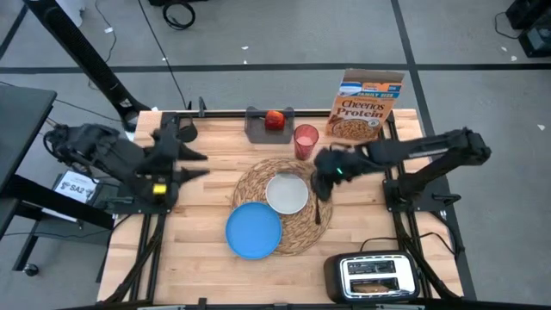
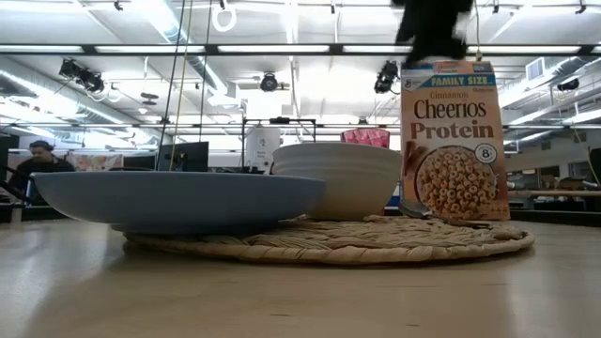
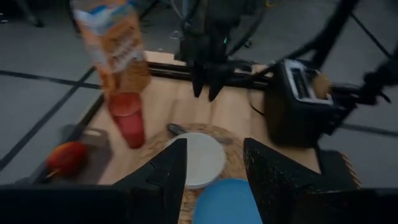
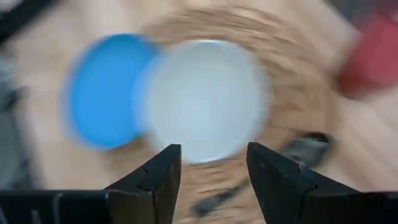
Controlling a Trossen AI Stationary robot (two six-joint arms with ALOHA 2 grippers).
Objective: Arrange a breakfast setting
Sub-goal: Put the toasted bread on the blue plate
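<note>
**Setting partly laid**

White bowl (image 1: 287, 193), blue plate (image 1: 254, 230), spoon (image 1: 318, 207) on placemat (image 1: 303, 232); apple (image 1: 274, 119) in tray (image 1: 256, 129), toast (image 1: 373, 284) in toaster (image 1: 372, 275) remain. Right gripper (image 1: 320, 182) spread, empty, beside bowl; left gripper (image 1: 195, 164) closing, moving.

One bowl (image 1: 287, 193), one plate (image 1: 254, 230)

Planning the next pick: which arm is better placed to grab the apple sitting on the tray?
Probably the left. Its end effector has a clear path to the apple; the right end effector, open, hovers near the spoon, with the cup between.
</note>
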